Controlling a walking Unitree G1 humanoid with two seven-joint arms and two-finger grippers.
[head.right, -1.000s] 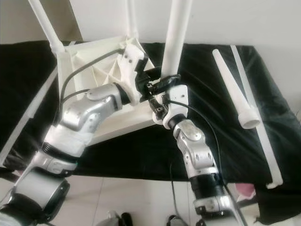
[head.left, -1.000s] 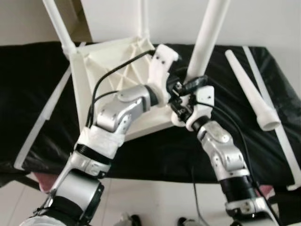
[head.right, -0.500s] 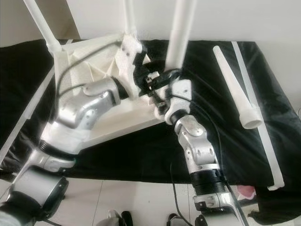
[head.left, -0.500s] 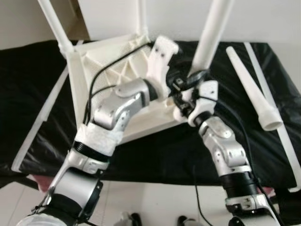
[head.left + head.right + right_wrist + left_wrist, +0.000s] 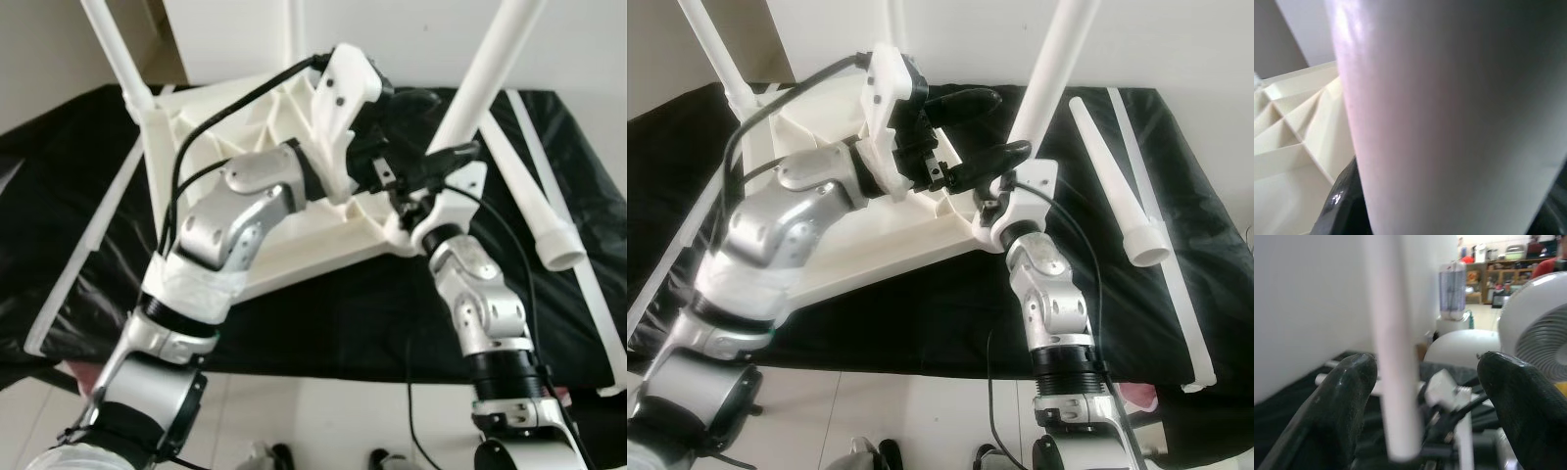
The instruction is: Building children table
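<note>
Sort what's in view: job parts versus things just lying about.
Job:
upturned white plastic tabletop
tilted white leg in right gripper
loose white tapered leg
left gripper

Lying about:
black cloth
long white strip

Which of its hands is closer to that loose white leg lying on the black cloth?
Right. The right gripper clasps a mounted leg, beside the loose leg; the left gripper is farther, over the tabletop.
</note>
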